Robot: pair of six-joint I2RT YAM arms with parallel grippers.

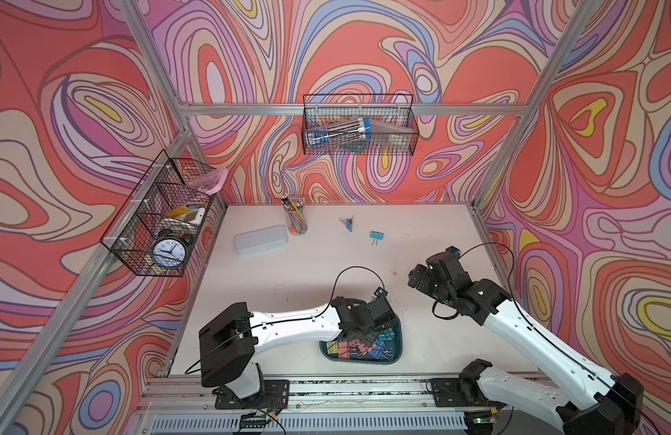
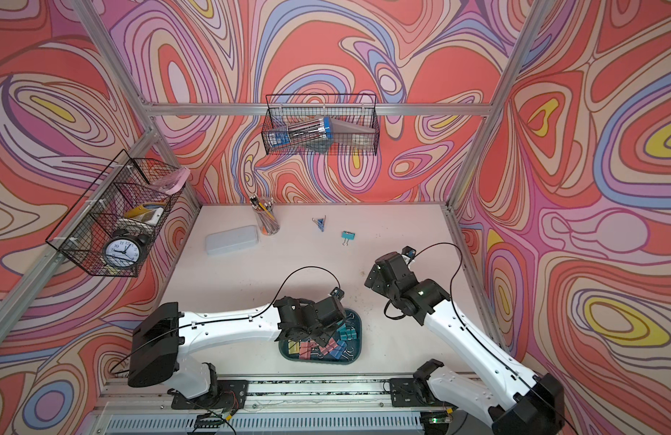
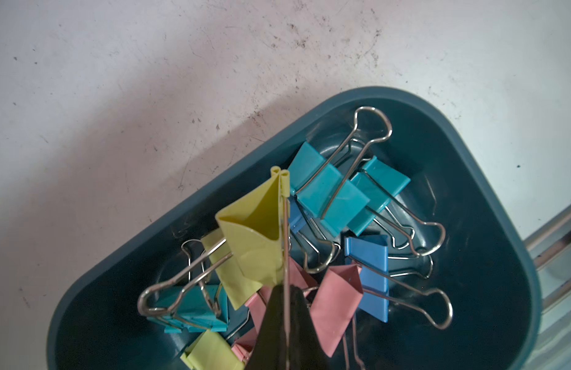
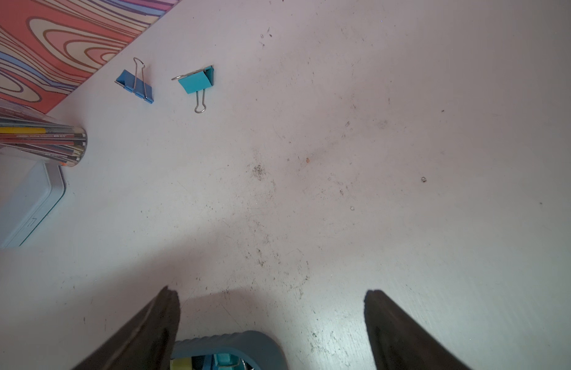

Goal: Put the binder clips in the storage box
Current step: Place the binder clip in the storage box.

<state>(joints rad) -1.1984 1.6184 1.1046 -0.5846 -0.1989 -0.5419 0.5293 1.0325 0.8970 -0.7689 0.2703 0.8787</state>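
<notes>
Release step: left fingers (image 3: 273, 326) pinch yellow binder clip (image 3: 255, 243) by its wire handle over storage box (image 3: 463, 179); opening should drop it. Right fingers (image 4: 143, 333), spread, next fetch blue clip (image 1: 348, 224) and teal clip (image 1: 377, 236), on worktop (image 1: 326, 271) at 12 o'clock.

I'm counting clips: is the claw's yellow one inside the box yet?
Not yet: the left gripper holds the yellow clip by its wire above the storage box.

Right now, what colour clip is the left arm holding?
The clip is yellow; the left wrist view shows it best.
</notes>
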